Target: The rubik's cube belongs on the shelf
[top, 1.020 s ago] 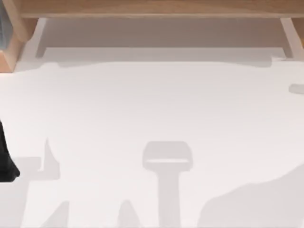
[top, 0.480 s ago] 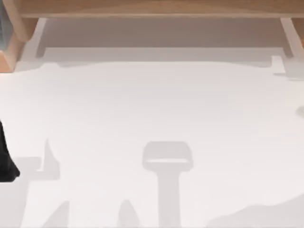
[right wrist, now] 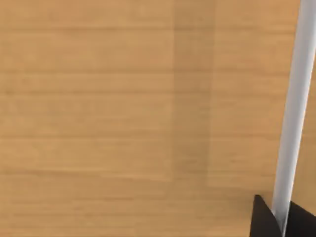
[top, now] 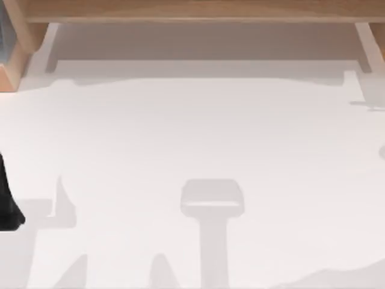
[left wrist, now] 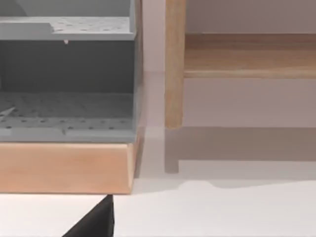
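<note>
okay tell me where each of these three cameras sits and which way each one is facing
Top view: above the table, looking down; shelf along the far edge, left arm at the left edge.
Left wrist view: on the left arm, facing the shelf's upright and a grey bin; dark gripper tip low.
Right wrist view: on the right arm, close against wood grain and a pale support; dark gripper tips.
All share the shelf.

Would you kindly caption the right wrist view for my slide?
Right hand hangs close over the shelf board, a pale upright support beside it.
</note>
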You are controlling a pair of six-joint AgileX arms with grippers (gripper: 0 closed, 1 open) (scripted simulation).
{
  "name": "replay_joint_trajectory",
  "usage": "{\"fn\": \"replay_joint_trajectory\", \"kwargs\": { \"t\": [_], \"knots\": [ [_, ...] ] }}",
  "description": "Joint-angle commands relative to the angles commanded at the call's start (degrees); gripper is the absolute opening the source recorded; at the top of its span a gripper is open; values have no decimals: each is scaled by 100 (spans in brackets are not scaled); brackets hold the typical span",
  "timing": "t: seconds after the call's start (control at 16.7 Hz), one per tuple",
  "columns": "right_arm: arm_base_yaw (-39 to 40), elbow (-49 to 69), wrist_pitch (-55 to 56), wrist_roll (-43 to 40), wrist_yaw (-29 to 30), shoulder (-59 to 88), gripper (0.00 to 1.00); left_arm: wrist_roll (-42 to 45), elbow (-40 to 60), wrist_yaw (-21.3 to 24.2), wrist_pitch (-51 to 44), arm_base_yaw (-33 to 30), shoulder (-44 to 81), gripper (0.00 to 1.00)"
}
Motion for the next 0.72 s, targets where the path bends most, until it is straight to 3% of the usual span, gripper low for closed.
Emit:
{"fn": "replay_joint_trajectory", "kwargs": {
  "t": [0.3,0.72],
  "knots": [
    [-337,-934,551,-2,-337,-378,0,0,0,0,0,0,0,100],
    [-470,-1168,728,-6,-472,-451,0,0,0,0,0,0,0,100]
  ]
}}
